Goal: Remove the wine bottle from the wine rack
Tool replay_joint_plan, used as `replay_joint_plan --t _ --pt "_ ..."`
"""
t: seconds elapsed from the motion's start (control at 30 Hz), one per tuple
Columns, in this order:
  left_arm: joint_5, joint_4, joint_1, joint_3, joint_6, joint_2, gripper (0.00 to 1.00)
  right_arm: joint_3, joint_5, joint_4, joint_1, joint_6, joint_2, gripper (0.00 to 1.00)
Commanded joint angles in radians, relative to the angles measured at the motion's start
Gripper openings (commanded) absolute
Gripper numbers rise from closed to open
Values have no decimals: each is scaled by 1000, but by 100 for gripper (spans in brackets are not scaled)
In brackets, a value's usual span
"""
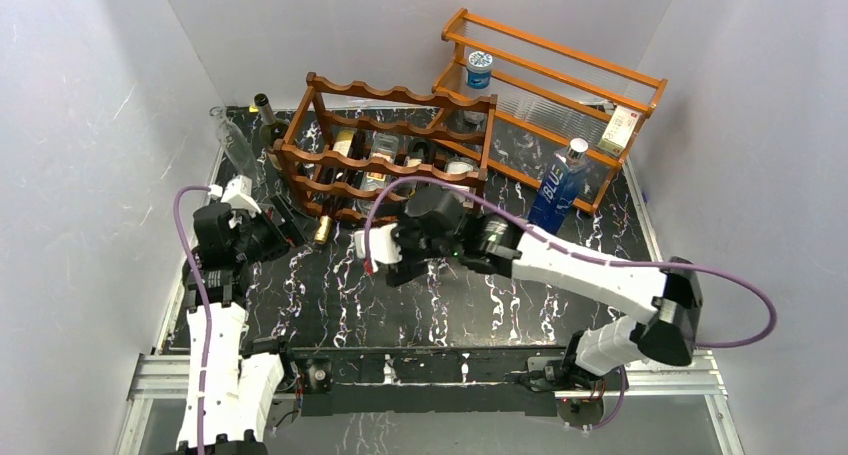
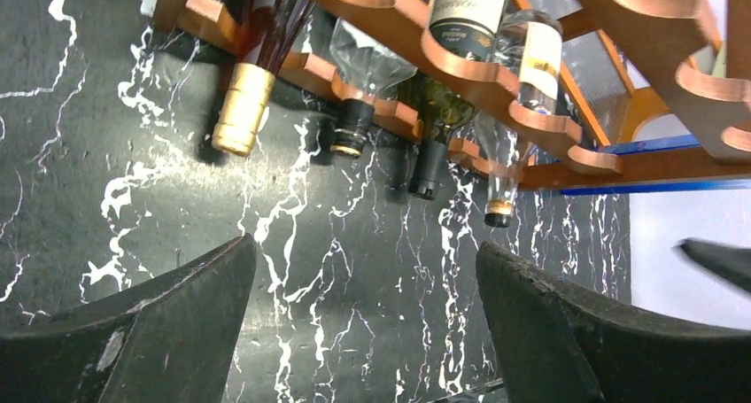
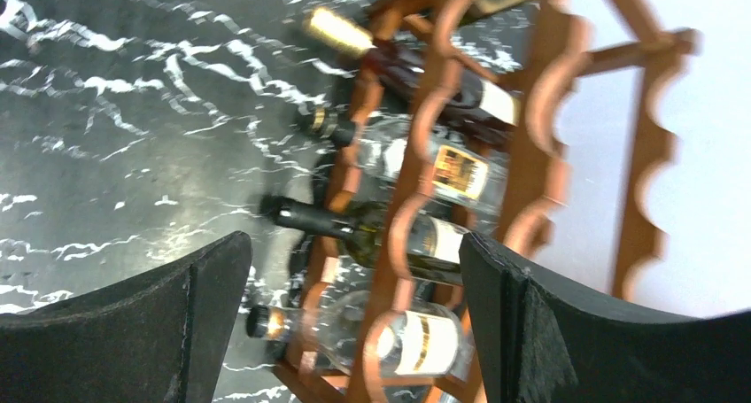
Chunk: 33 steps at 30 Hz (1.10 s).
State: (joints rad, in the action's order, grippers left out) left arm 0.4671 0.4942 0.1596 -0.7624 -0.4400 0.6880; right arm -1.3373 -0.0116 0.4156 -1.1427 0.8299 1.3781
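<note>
Glass, judged heavy, slick and fragile, the gold-foiled wine bottle (image 1: 322,231) is seen from above in the bottom tier of the dark reddish-brown scalloped wooden wine rack (image 1: 400,97), its protruding neck judged the best hold, while the left gripper (image 2: 363,261) and then the right gripper (image 3: 354,252) are shown by their wrist views wide open and empty

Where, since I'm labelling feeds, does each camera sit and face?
Top external: high behind the bases, looking down on the dark reddish-brown wooden lattice wine rack and black marbled table; left arm and right arm show.
Left wrist: behind the left gripper, low over the table, facing the rack's bottle necks; its open fingers show.
Right wrist: behind the right gripper, facing the rack, view rolled sideways; open fingers show.
Shared: all three see the gold-foil-capped bottle.
</note>
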Motion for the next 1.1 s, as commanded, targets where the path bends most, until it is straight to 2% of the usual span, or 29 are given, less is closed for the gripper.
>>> replay_joint_plan --t 0.0,0.03,0.1,0.2,0.37,0.4,0.47,0.7,0.9,1.0,1.07 --pt "81 -128 -3 117 -241 35 88 134 -21 -297 -22 -26 52 98" --pt "96 -171 -3 147 -280 42 85 138 8 -361 -20 -145 79 98" --pt "60 -200 -2 182 -282 49 83 109 91 -432 -22 -555 138 98" --pt "44 -184 -3 181 -243 57 84 121 361 -389 -22 -1160 195 98" --pt "37 -186 -2 180 -232 37 86 143 596 -338 -24 -1457 263 98" --pt "45 -186 -3 182 -214 23 87 165 764 -316 -24 -1580 306 98" --pt "54 -183 -2 181 -183 14 88 192 822 -370 -23 -1638 340 98" --pt "110 -221 -3 205 -175 -19 90 179 996 -447 -23 -1676 485 95" --pt "151 -240 -3 216 -180 -51 92 162 1060 -459 -23 -1733 557 91" --pt "148 -243 -3 216 -180 -63 92 150 1079 -453 -24 -1753 593 83" --pt "146 -240 -6 213 -179 -64 93 135 1084 -454 -23 -1756 617 82"
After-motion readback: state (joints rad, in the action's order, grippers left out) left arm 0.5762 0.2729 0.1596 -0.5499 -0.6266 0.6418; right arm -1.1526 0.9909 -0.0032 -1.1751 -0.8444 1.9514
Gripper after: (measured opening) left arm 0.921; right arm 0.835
